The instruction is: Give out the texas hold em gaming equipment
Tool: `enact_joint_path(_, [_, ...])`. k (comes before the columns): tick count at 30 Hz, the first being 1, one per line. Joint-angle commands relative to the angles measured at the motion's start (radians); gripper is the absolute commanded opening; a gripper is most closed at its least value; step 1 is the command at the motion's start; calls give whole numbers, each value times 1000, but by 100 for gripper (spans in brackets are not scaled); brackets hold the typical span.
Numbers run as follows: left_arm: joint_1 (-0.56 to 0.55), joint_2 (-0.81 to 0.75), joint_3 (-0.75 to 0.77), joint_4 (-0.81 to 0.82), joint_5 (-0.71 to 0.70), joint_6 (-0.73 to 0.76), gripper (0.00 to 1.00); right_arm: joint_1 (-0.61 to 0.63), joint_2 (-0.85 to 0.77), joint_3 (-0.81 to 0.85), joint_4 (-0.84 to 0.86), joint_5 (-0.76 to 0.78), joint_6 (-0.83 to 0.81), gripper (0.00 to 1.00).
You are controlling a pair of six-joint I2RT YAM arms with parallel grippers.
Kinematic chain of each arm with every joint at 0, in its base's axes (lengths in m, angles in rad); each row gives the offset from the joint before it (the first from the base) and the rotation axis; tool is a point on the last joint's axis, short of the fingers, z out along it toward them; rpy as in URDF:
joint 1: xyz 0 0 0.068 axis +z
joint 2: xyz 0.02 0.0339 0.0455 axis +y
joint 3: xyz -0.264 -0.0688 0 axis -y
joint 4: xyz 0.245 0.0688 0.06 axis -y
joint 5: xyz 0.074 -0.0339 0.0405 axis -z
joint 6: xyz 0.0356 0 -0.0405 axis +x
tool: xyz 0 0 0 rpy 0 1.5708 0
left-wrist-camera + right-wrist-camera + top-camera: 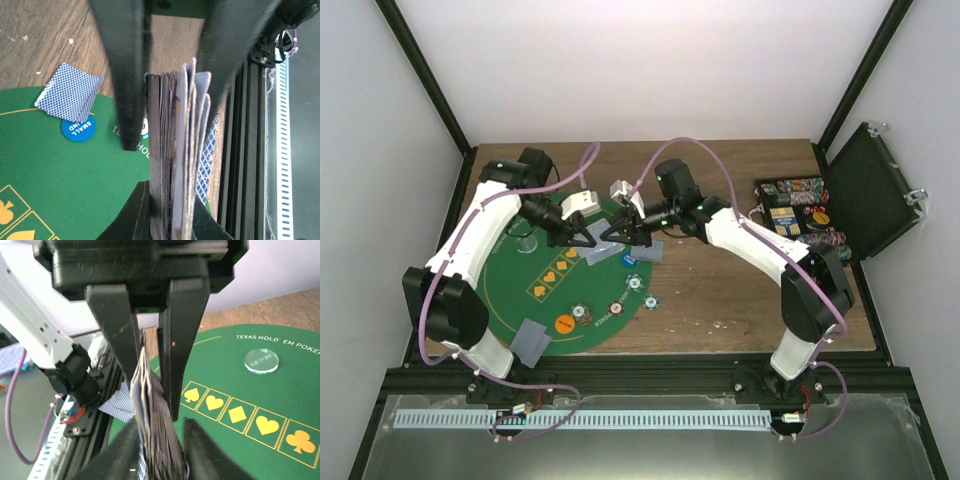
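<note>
A thick deck of playing cards (604, 233) (172, 150) (155, 430) hangs edge-on above the green mat, held from both sides. My left gripper (588, 240) (170, 200) is shut on its lower part, and my right gripper (618, 232) (157, 440) is shut on the same deck from the opposite side. Its long fingers (132, 75) straddle the deck in the left wrist view. Dealt cards lie face down (531, 342) (647, 250) (70, 92) (120, 402). An orange chip (565, 324), a red-white chip (619, 308), teal chips (648, 301) and a blue chip (78, 128) rest on the mat.
The green half-round mat (520, 290) covers the table's left half. An open black case (870, 190) with rows of chips (795, 205) stands at the right back. A clear round dealer disc (261, 360) sits on the mat. The table's near edge meets a black rail (245, 150).
</note>
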Motion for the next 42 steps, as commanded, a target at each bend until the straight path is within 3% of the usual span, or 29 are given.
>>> enact_joint_path(1, [-7,-27,-23,19,40,-11,0,-15,-43,1,79,-27,46,35])
enact_joint_path(3, [-8,-39,-25,24,35,-13,0,-34,-43,-7,87,-57,97,50])
enact_joint_path(6, [-7,-46,-27,23,30,-12,0,-51,-29,7,42,-88,143,60])
enact_joint_path(9, [-9,-44,-28,24,29,-13,0,-50,-18,5,6,-89,165,65])
enact_joint_path(14, [-10,-40,-27,30,27,-17,0,-50,6,-1,15,-104,215,65])
enact_joint_path(21, [-12,-39,-25,33,23,-21,0,-26,44,17,3,-107,231,53])
enact_joint_path(27, [-15,-38,-26,31,22,-21,0,-21,62,24,1,-111,248,8])
enact_joint_path(30, [-16,-41,-20,41,5,-28,0,-22,67,27,5,-125,264,1])
enact_joint_path(31, [-16,-43,-18,57,-12,-50,12,-23,70,28,7,-124,275,1])
enact_joint_path(33, [-16,-50,-16,110,-68,-104,52,-29,81,32,6,-103,304,1])
enact_joint_path(34, [-16,-52,-10,126,-95,-124,66,-32,84,31,8,-86,321,1])
enact_joint_path(37, [-27,-53,22,151,-156,-162,97,-42,91,27,56,-61,404,1])
enact_joint_path(42, [-84,-56,22,193,-247,-170,100,-55,123,37,146,-70,551,1])
